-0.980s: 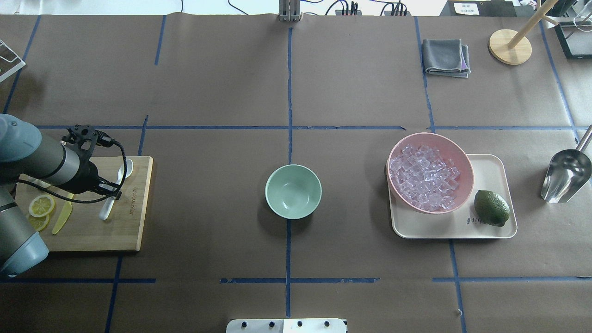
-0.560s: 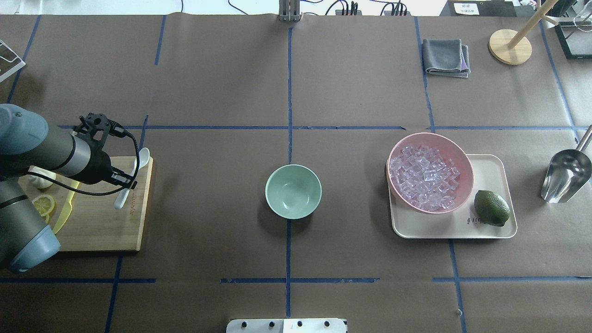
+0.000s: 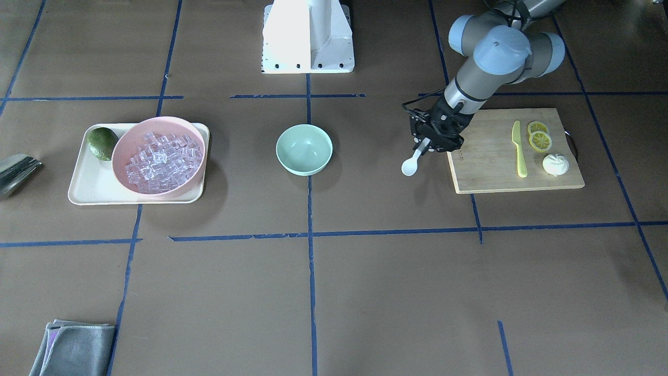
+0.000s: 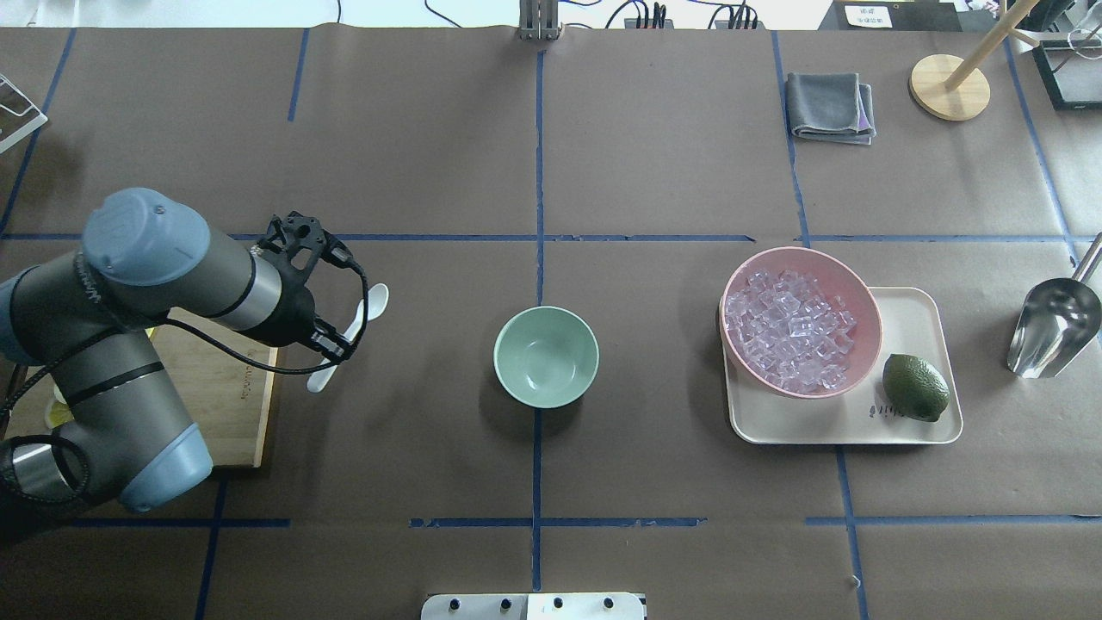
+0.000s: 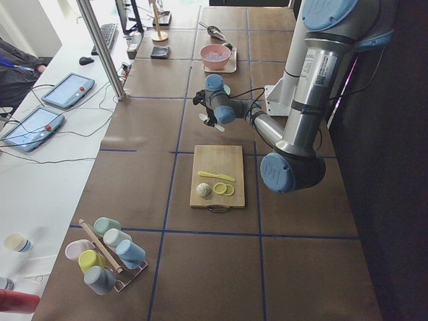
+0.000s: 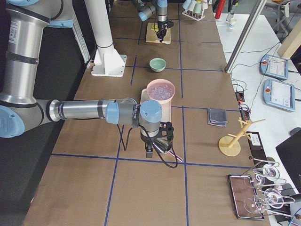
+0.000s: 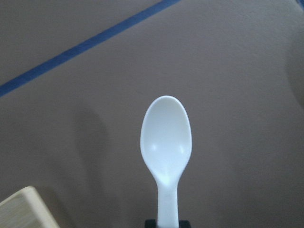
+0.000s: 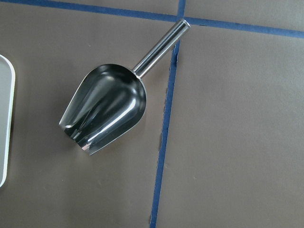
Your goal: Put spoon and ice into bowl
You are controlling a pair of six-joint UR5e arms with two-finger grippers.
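My left gripper (image 4: 338, 343) is shut on the handle of the small white spoon (image 4: 375, 300) and holds it above the table, between the cutting board and the mint-green bowl (image 4: 546, 356). The spoon's scoop points away from the robot's base. In the front-facing view the gripper (image 3: 429, 145) holds the spoon (image 3: 408, 167) to the right of the bowl (image 3: 304, 149). The left wrist view shows the spoon (image 7: 166, 142) over bare brown paper. The clear ice cubes (image 4: 788, 327) fill the pink bowl (image 4: 861, 297). My right gripper (image 6: 154, 145) hovers over a metal scoop (image 8: 107, 107); it is open.
A wooden cutting board (image 3: 490, 167) holds a yellow knife (image 3: 518, 149), lemon slices (image 3: 539, 137) and a white lump (image 3: 555, 164). The pink bowl and an avocado (image 4: 915, 387) sit on a cream tray (image 4: 904, 422). A grey cloth (image 4: 831, 106) and a wooden stand (image 4: 950, 86) are at the far right.
My left gripper has carried the spoon to the right, from over the cutting board to past its edge, closer to the mint-green bowl.
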